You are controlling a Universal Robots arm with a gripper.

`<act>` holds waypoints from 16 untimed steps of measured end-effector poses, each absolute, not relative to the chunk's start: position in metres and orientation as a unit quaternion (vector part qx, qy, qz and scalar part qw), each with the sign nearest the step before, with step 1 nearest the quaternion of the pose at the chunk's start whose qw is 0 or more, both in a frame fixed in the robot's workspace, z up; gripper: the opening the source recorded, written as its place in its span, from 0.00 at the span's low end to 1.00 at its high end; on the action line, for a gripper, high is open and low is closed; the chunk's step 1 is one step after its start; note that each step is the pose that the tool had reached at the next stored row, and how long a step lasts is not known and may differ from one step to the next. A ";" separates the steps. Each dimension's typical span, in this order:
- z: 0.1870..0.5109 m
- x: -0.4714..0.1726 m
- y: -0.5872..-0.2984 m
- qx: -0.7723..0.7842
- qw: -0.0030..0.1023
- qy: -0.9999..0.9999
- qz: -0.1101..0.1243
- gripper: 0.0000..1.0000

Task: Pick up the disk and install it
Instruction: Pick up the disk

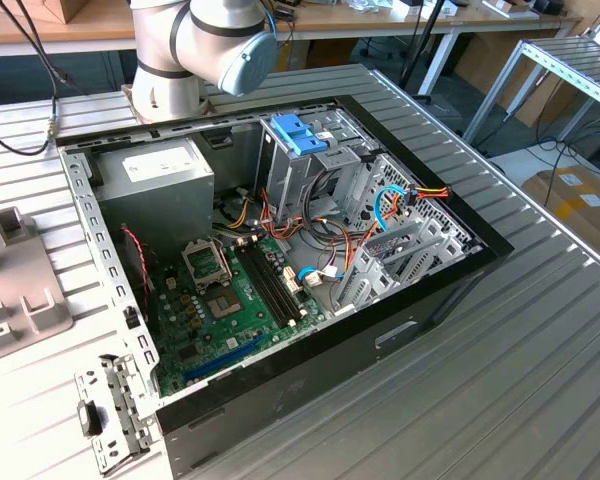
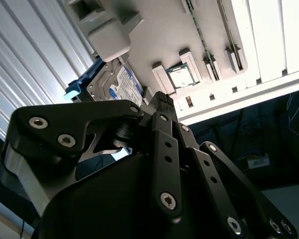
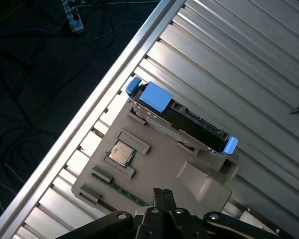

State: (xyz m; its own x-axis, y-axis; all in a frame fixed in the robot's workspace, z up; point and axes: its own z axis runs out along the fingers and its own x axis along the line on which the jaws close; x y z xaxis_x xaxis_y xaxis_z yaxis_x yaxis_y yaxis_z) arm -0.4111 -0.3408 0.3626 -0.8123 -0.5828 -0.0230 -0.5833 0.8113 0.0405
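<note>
Hovers above the grey fixture tray [image 3: 159,162] with the gripper [image 3: 163,192] pressed together on nothing. Finds the disk [image 3: 189,124] apart from the fingertips, on edge in the tray's slot (blue carrier rail around it), near a processor chip [image 3: 120,152]. Places, in the exterior view, the tray leftmost, then the open computer case [image 1: 330,350] holding motherboard [image 1: 220,300] and power supply [image 1: 155,175]

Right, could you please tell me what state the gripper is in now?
Gripper: jaws closed, empty; the disk lies apart from it.
</note>
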 end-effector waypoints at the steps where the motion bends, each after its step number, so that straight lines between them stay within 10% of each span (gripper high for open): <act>1: 0.363 -0.411 -0.341 -0.310 0.005 0.951 0.023 0.11; 16: 0.362 -0.411 -0.341 -0.370 0.003 0.929 0.023 0.11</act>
